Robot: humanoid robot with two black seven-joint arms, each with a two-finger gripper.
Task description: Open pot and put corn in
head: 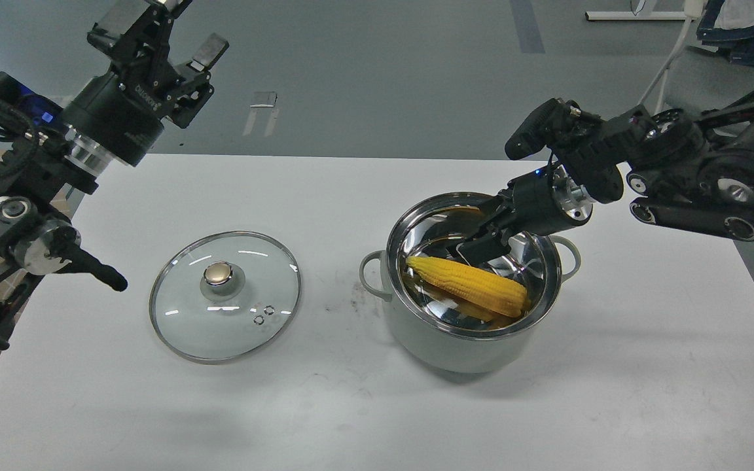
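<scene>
The pale grey-green pot (pixel 462 343) stands uncovered on the white table, right of centre. The yellow corn (pixel 468 286) lies inside it, its point to the left. My right gripper (pixel 472 243) is over the pot's mouth, just above the corn, open and not touching the cob. My left gripper (pixel 161 36) is raised high at the far left, open and empty, well away from the pot.
The glass lid (pixel 225 296) with a brass knob lies flat on the table (pixel 645 366) left of the pot. The table's far edge runs behind the pot. A chair and a table leg stand at the back right.
</scene>
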